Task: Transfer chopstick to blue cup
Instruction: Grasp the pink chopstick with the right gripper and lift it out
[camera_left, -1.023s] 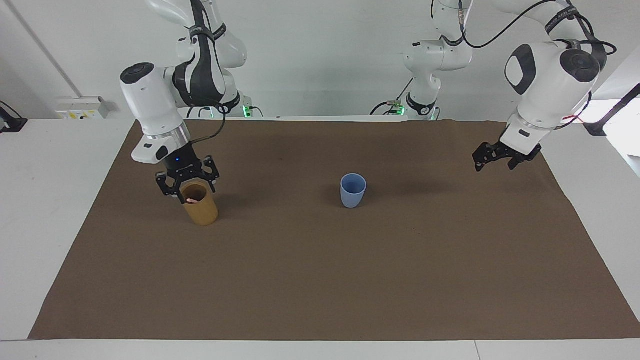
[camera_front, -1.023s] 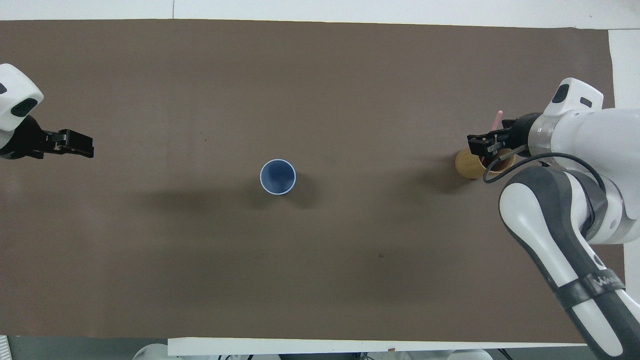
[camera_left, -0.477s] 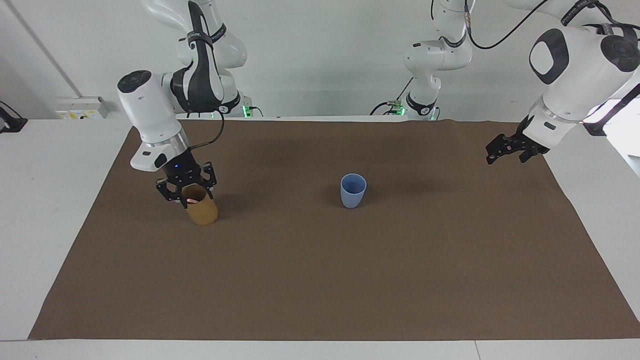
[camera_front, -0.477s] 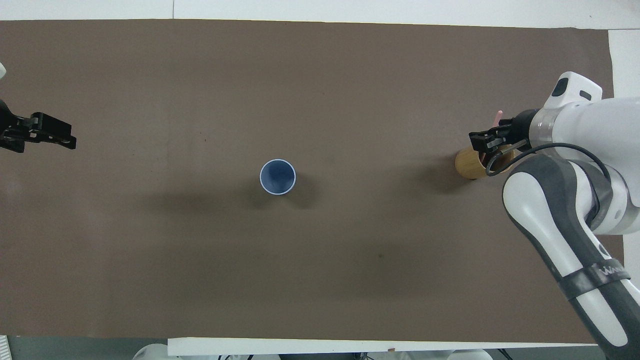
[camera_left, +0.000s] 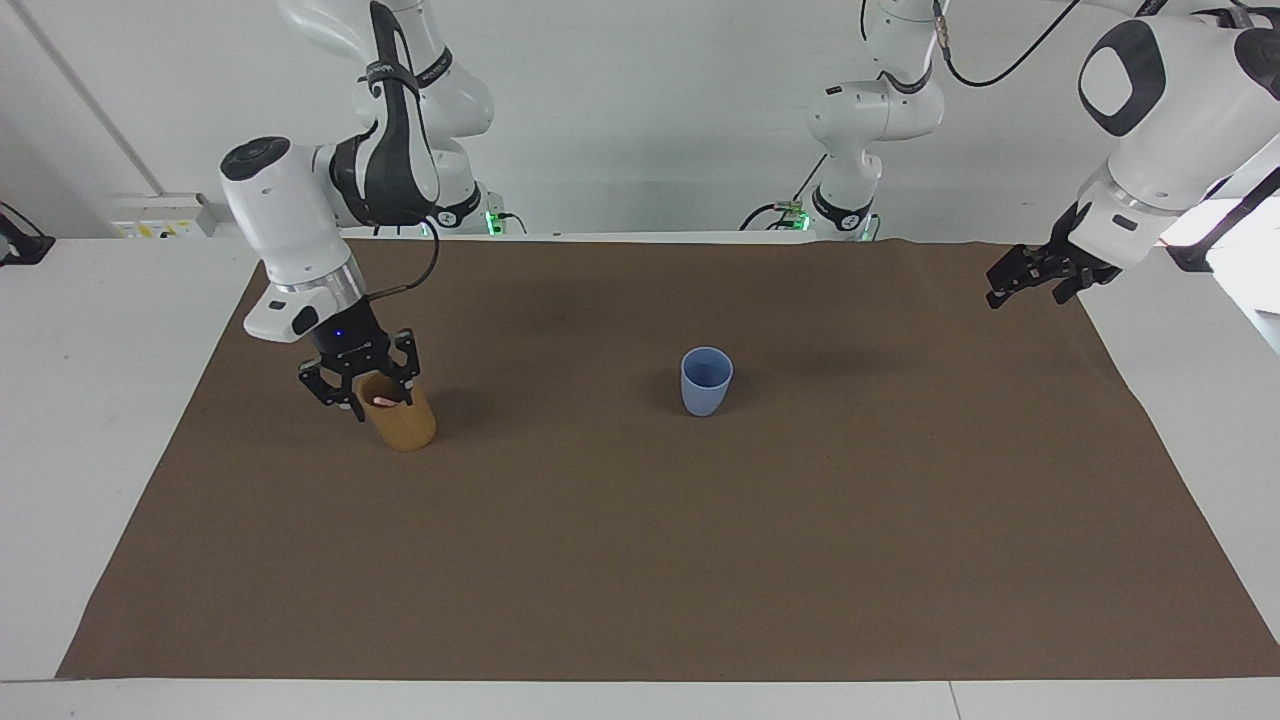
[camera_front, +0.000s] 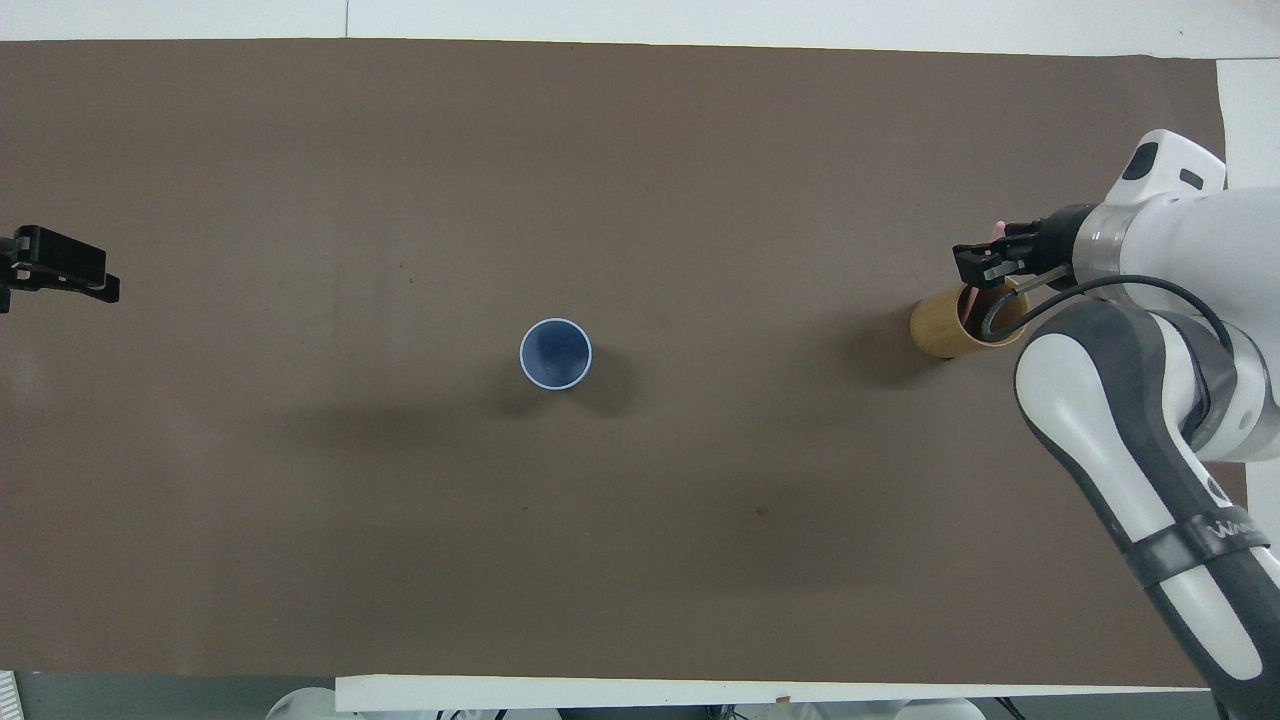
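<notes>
**Facing view.** The chopstick (camera_left: 383, 402) shows only as a short pink tip in the mouth of the tan holder (camera_left: 405, 425), in the left part of the frame, about mid-height. My right tool (camera_left: 360, 390) is down at that holder's rim, on the side away from the robots. From here I cannot tell how far it is closed or whether it has the stick. The blue cup (camera_left: 706, 385) stands upright and empty near the centre of the frame, well apart from the holder. The left tool (camera_left: 1030, 280) waits in the upper right of the frame, over the edge of the brown mat (camera_left: 640, 560) on the desk. It stands open with nothing in it.

**Overhead view.** The holder (camera_front: 940, 325) is at the right of the frame. The right tool (camera_front: 975, 265) covers part of its mouth, and a pink tip (camera_front: 997, 228) pokes out just above the tool. The blue cup (camera_front: 555, 353) sits at centre, and the left tool (camera_front: 65, 275) is at the left edge.

I judge the stick to be light, stiff and smooth, so it could pivot or slip in a loose pinch. I would take hold just below its exposed top and squeeze across its width. I would then lift it straight up clear of the holder, so that it does not drag on the rim and tip the holder over.
</notes>
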